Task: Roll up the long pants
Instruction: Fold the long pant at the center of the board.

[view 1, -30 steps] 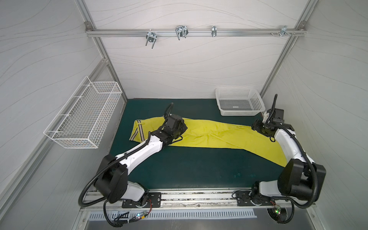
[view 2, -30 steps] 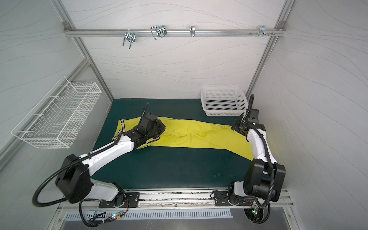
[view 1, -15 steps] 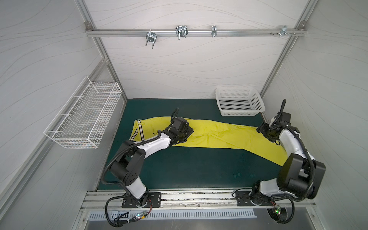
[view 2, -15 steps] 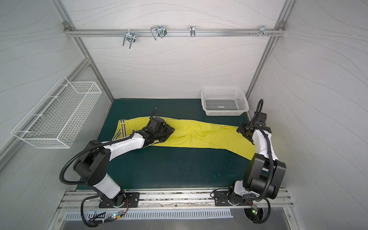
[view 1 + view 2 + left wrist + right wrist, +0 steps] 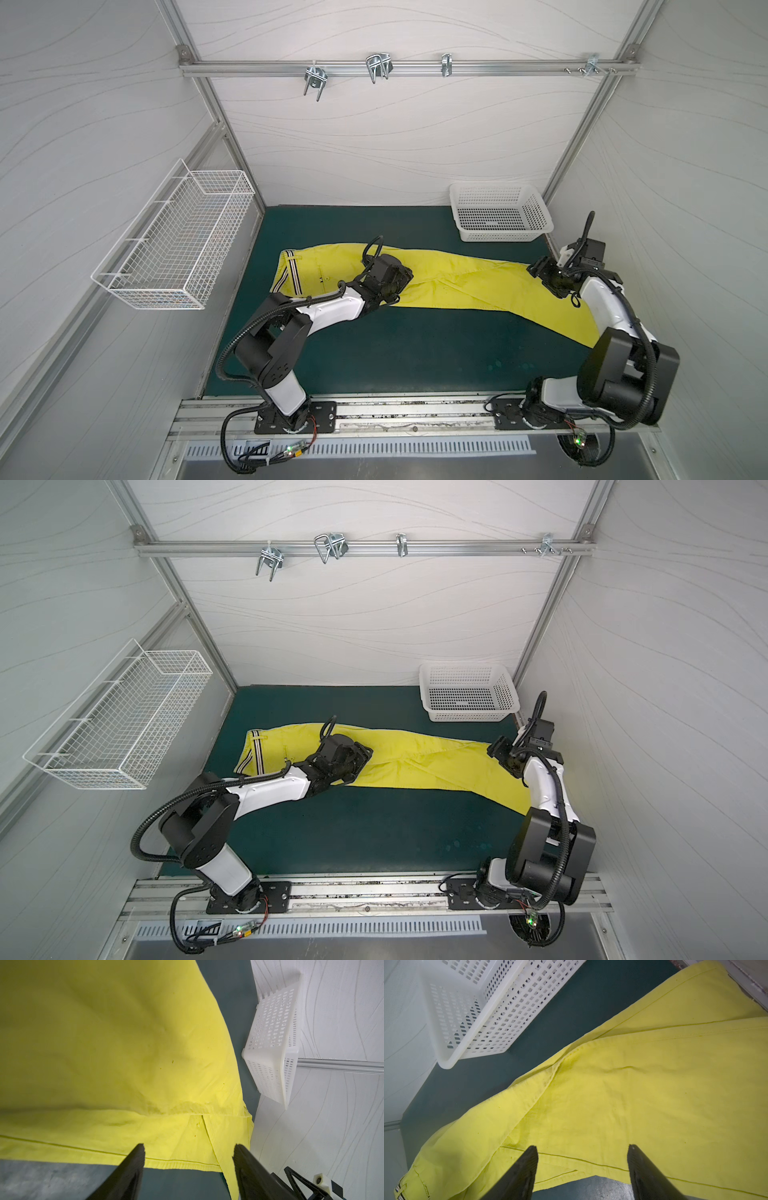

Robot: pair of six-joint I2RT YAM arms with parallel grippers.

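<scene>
I see both jaws spread wide and empty above the long pants (image 5: pixel 457 286), left gripper (image 5: pixel 189 1146) mid-garment, right gripper (image 5: pixel 582 1147) at their three o'clock end.

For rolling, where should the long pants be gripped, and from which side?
Probably the leg hems, coming from the robot's right: the long pants lie flat and full-length, so that narrow free end can start a roll toward the striped waistband.

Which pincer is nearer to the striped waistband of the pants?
Left. The left pincer is over the thighs of the long pants, just past the striped waistband; the right pincer is over the lower legs, at the opposite end.
</scene>
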